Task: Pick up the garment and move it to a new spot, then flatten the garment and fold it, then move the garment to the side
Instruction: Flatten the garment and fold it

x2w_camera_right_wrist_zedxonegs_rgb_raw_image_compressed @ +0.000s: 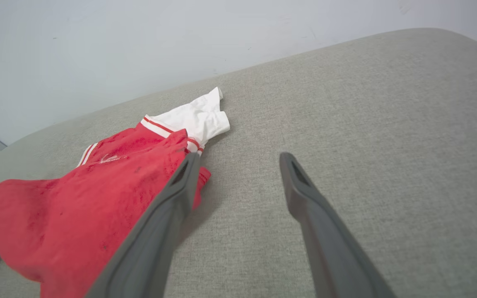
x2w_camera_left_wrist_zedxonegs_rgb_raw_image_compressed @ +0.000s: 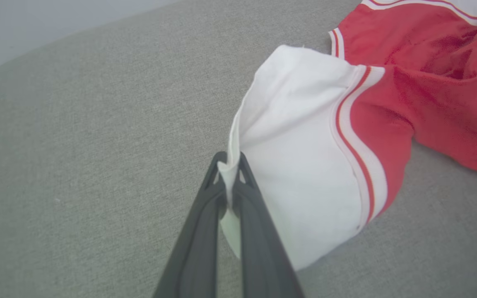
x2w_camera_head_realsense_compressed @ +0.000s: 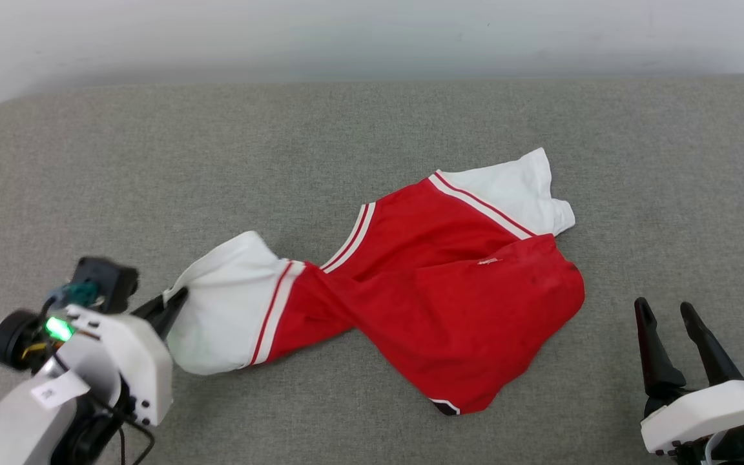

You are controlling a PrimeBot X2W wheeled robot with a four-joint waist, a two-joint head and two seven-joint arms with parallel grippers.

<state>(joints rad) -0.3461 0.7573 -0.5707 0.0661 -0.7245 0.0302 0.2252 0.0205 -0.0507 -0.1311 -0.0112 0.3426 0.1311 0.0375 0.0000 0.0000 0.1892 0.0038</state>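
A pale wall [x2w_camera_head_realsense_compressed: 372,32] backs a grey fabric-covered surface [x2w_camera_head_realsense_compressed: 152,161]. The garment [x2w_camera_head_realsense_compressed: 449,290] lies twisted near the middle of it, and the left gripper [x2w_camera_head_realsense_compressed: 175,300] has its fingers closed on the edge of the near white sleeve end [x2w_camera_head_realsense_compressed: 230,303]. The right gripper [x2w_camera_head_realsense_compressed: 666,310] stands spread wide and empty, just off the red body. The jersey looks light, limp and hard to damage, so it would likely sag and twist from one pinch; a second hold at the far sleeve [x2w_camera_head_realsense_compressed: 514,190] should carry it flatter.

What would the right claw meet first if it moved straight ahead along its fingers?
The right claw would probably meet only bare grey cushion; the garment lies just left of that line, depth unclear.
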